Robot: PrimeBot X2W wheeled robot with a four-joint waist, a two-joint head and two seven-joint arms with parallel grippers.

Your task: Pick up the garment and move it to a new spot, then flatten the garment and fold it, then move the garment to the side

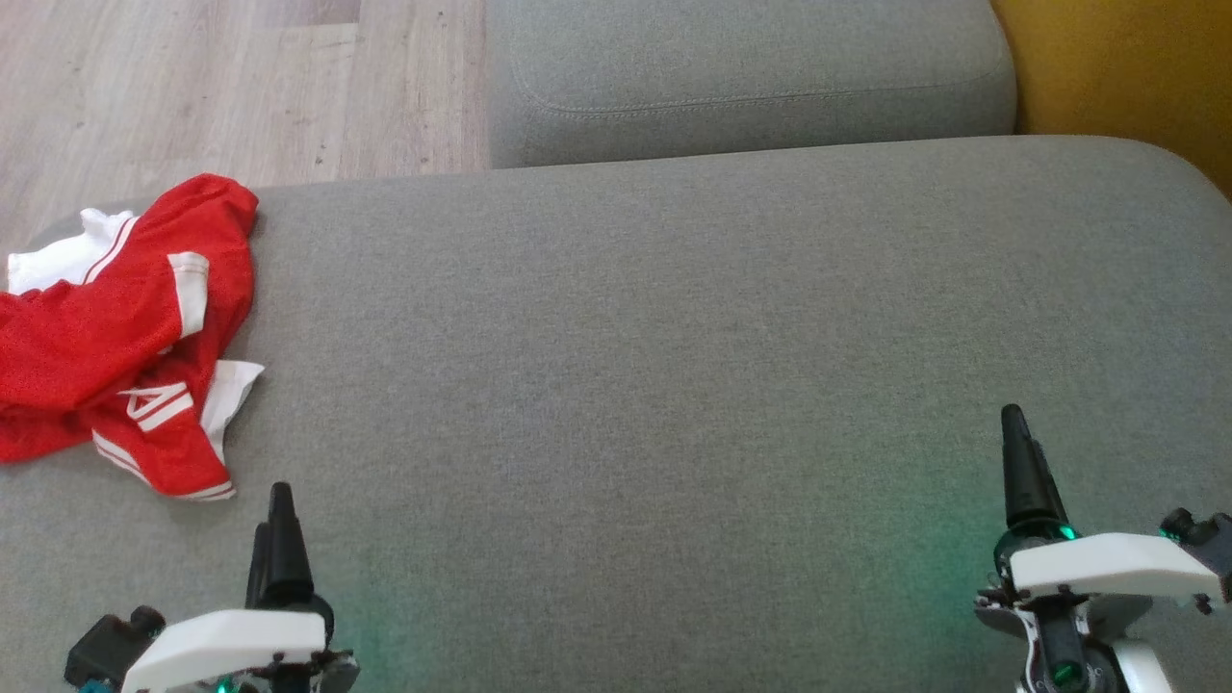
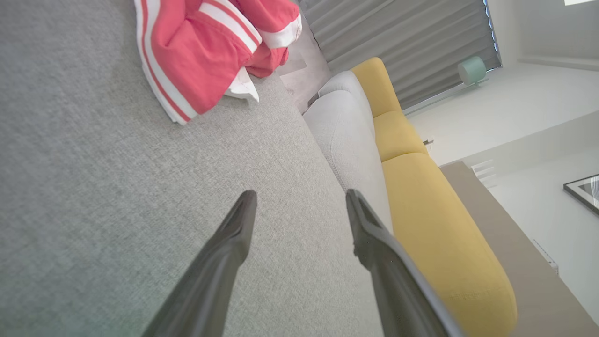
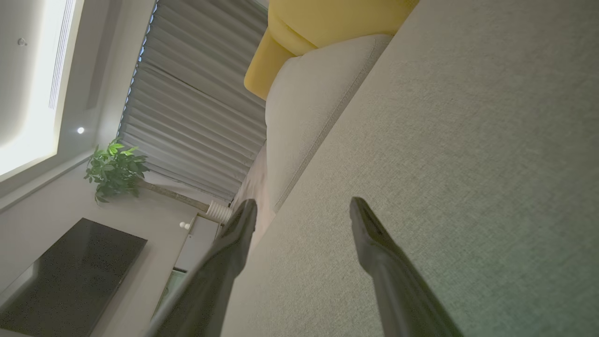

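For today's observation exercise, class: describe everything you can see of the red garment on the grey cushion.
The garment is a red, mesh-looking shirt with white bands, stripes and lettering. It lies crumpled at the left end of the grey cushion, which alone touches it; the open left gripper sits near it, apart.

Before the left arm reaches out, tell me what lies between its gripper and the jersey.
Nothing visible does. The left gripper, jaws open, hovers over the grey cushion. The crumpled jersey lies just ahead and to its left, with bare cushion fabric between them.
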